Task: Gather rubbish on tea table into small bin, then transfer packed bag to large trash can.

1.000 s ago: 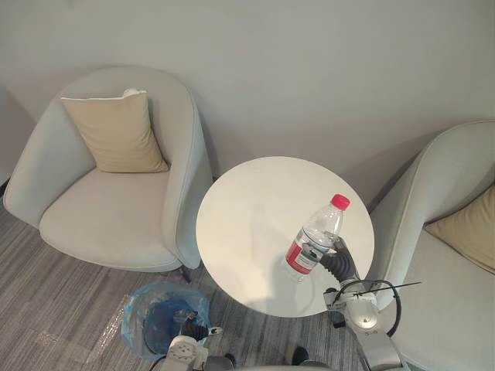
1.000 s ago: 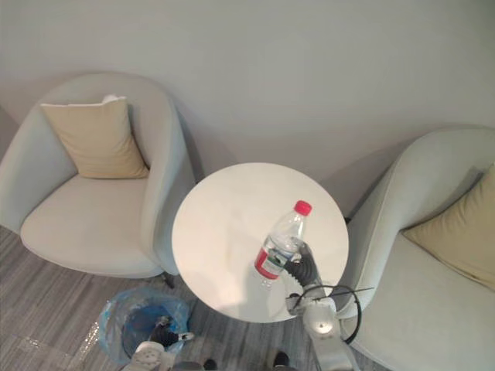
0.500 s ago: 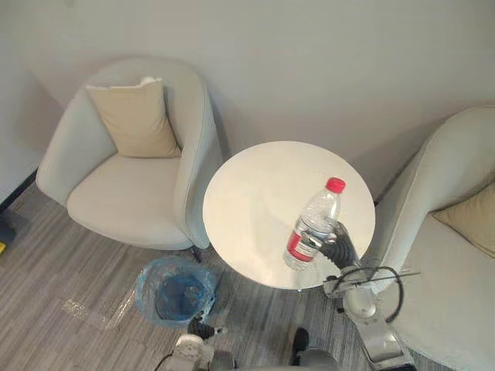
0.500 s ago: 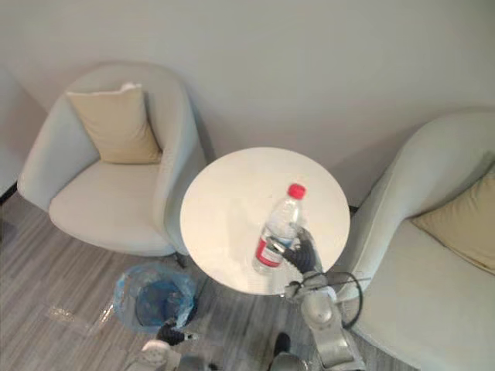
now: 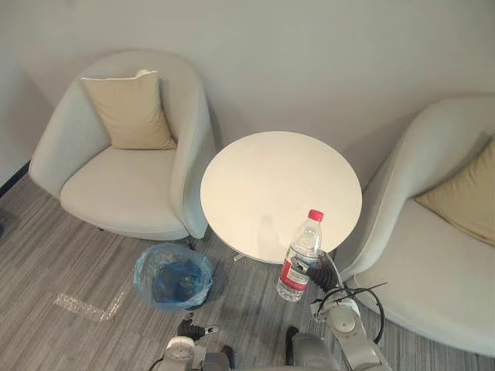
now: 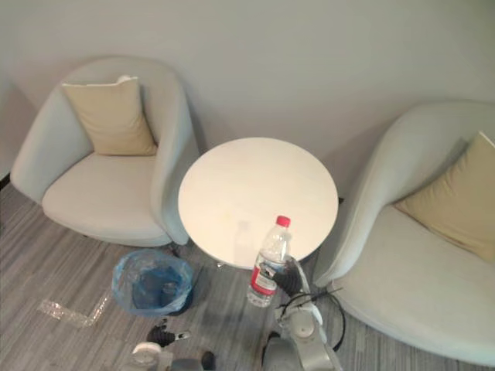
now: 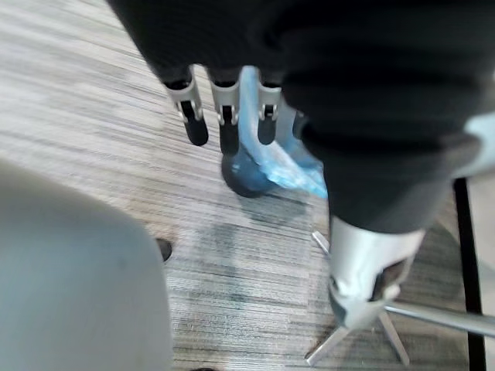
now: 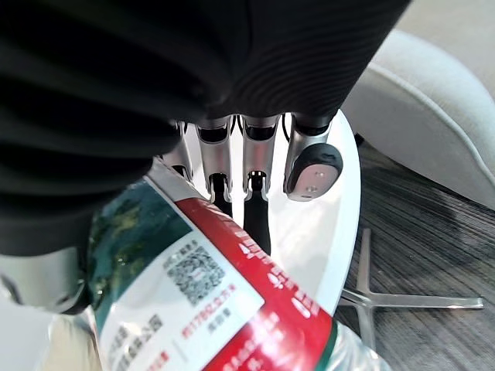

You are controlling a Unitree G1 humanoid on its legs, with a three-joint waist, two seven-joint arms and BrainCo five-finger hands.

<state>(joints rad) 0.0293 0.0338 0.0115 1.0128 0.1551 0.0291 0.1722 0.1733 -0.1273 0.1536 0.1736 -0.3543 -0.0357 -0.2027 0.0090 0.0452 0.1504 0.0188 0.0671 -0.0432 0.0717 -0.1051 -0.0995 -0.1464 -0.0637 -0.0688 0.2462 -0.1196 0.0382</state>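
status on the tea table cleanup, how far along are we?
Done: the tea table has a bare top. In hand: the right hand is curled round the water bottle, held off the table by its near edge. The left hand hangs open near the small bin. Left: drop the bottle into that bin, then carry its blue bag to the large trash can.

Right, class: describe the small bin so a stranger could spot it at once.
Start at the round white table and the pale armchair to its left. On the floor in front of the gap between them stands the bin. Only it is blue, lined with plastic.
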